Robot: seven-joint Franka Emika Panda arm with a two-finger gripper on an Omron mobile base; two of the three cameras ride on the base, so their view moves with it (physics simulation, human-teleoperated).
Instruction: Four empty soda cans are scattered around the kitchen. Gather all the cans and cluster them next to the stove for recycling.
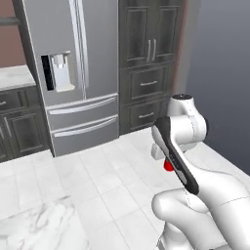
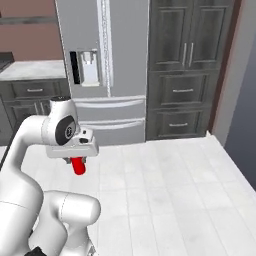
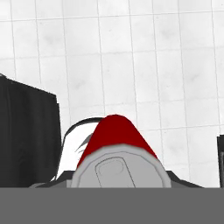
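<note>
Colours, fridge side of kitchen
Soda can (image 2: pixel 78 165) bright red, silver top; fridge (image 1: pixel 78 73) brushed steel-grey; cabinets (image 2: pixel 187 70) dark grey; floor (image 2: pixel 165 185) white tile, faint grey grout; bench (image 1: pixel 41 227) white marble, grey veining.

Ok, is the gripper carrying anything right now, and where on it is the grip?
Yes: the gripper holds a red soda can upright by its upper end, near the silver top; the can's body hangs below the hand, above the white tiled floor.
</note>
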